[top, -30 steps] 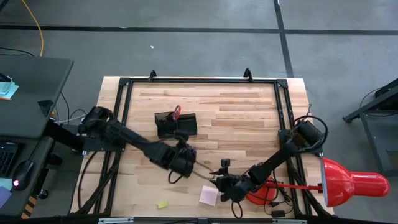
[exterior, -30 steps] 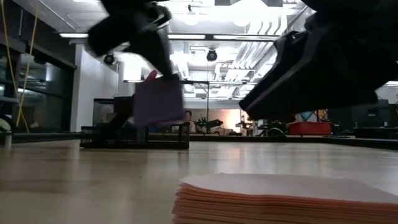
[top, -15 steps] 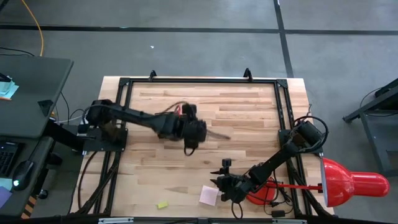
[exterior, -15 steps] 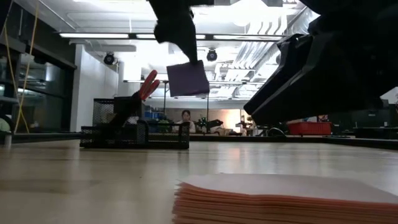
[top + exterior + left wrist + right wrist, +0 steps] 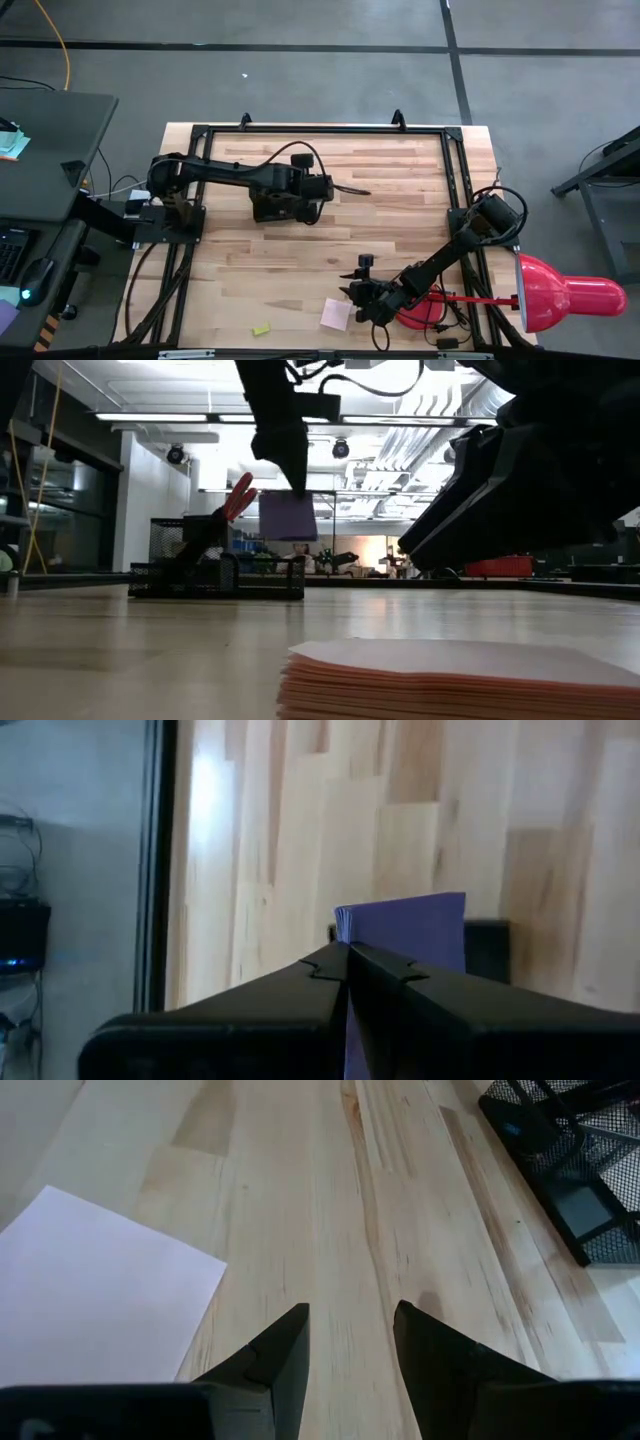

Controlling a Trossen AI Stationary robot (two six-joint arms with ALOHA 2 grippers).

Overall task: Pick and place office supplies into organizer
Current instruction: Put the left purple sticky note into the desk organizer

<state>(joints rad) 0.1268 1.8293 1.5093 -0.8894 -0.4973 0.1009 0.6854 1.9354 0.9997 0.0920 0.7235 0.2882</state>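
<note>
Two square note pads show, along with one organizer, one pair of scissors and one small yellow piece. The blue-purple note pad (image 5: pixel 287 516) is a flat violet square with stacked page edges, hanging on edge above the organizer (image 5: pixel 283 201), pinched between the pressed-together fingers (image 5: pixel 300 982) of the left gripper (image 5: pixel 312 190). The organizer is a black mesh box on the far half of the desk (image 5: pixel 400 190), with the red scissors (image 5: pixel 238 497) standing handles-up in it. The pink note pad (image 5: pixel 336 314) lies flat near the front edge, its layered pages filling the low view's foreground. The small yellow piece (image 5: pixel 261 328) lies apart, closer to the front edge.

The left arm stretches from its base across the desk, its wrist over the organizer. The right gripper (image 5: pixel 358 293) sits low just beside the pink pad, fingers (image 5: pixel 277 1354) spread and holding nothing, the arm folded back toward the red lamp (image 5: pixel 565 292).
</note>
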